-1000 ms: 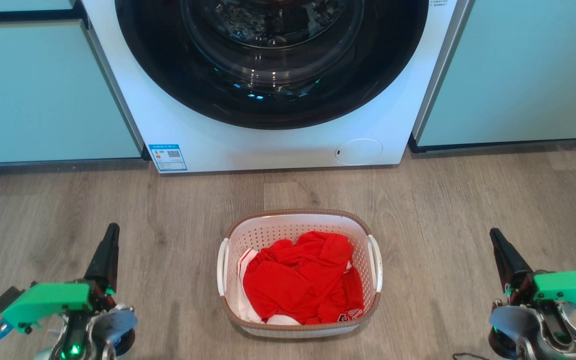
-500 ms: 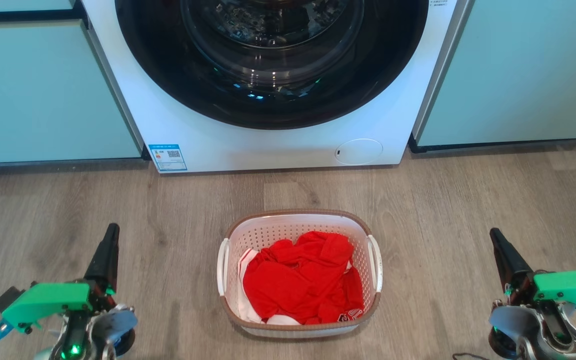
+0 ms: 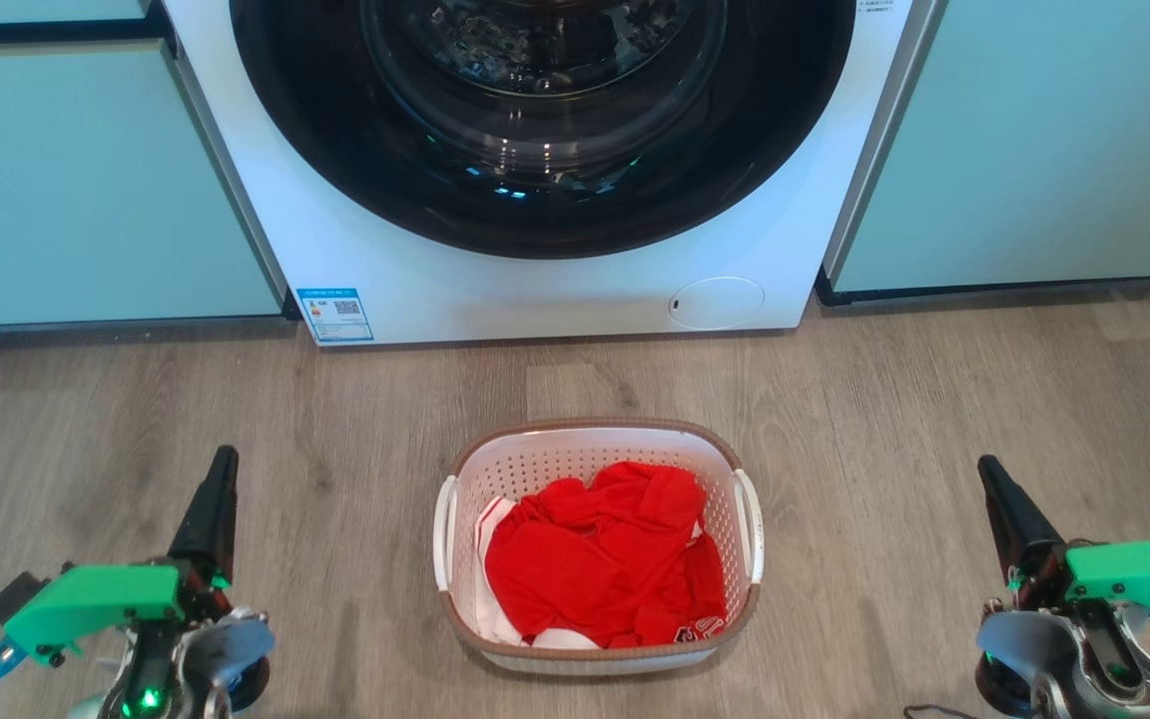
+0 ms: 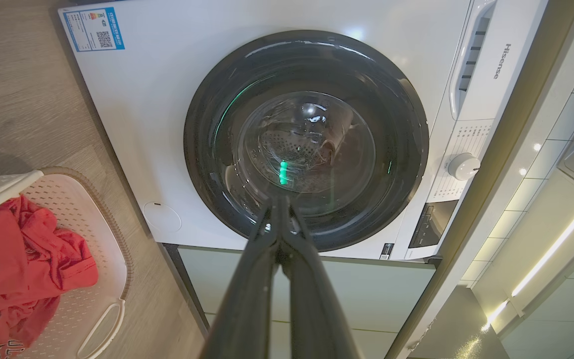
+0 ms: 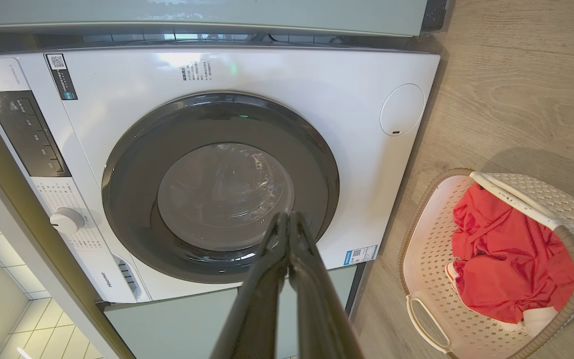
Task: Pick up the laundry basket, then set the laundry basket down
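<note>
The laundry basket [image 3: 555, 454] stands on the wood floor in front of the washing machine, white and perforated with a brown rim and a white handle on each side; red clothes [image 3: 600, 559] lie inside. It also appears at the left edge of the left wrist view [image 4: 95, 259] and at the right of the right wrist view [image 5: 431, 249]. My left gripper [image 3: 221, 469] is shut, well to the basket's left, holding nothing. My right gripper [image 3: 992, 477] is shut too, far to the basket's right. In the wrist views the left gripper [image 4: 279, 204] and the right gripper [image 5: 287, 219] point at the washer door with fingertips together.
A white front-loading washing machine [image 3: 535, 290] with a dark round door stands right behind the basket, between pale green cabinets [image 3: 86, 190]. Open wood floor [image 3: 884, 399] lies on both sides of the basket.
</note>
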Tool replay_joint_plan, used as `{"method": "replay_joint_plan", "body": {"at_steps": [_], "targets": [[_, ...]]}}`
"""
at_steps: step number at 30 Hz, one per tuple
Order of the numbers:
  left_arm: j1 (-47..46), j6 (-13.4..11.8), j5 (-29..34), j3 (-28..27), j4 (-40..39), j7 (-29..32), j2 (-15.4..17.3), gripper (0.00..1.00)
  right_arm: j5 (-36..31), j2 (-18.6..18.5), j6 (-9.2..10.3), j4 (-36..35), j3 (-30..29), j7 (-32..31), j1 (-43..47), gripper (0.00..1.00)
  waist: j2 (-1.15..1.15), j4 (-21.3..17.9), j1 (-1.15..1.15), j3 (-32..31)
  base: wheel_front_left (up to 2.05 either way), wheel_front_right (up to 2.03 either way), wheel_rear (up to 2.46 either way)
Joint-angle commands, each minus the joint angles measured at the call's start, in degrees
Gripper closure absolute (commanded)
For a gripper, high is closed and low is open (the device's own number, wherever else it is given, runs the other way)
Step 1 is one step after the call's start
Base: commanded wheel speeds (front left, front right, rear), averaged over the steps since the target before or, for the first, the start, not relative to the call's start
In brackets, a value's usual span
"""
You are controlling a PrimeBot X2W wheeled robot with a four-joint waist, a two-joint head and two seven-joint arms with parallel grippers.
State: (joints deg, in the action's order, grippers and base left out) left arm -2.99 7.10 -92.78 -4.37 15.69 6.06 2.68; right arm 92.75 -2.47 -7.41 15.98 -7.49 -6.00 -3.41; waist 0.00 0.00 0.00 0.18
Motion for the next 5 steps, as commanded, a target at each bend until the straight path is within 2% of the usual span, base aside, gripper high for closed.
{"method": "replay_joint_plan", "body": {"at_steps": [1,5], "targets": [[-3.2,0.4,0.6,-2.1,-1.7,0.4,0.3,1.0,-0.6,-0.5,-0.08,-2.0,1.0,-0.5,-2.8,1.0,0.0,0.0,0.0,0.0,0.0,0.0,0.0],[-3.2,0.4,0.6,-2.1,-1.7,0.4,0.3,1.0,-0.6,-0.5,-0.08,-2.0,1.0,-0.5,-2.8,1.0,0.0,0.0,0.0,0.0,0.0,0.0,0.0]]}}
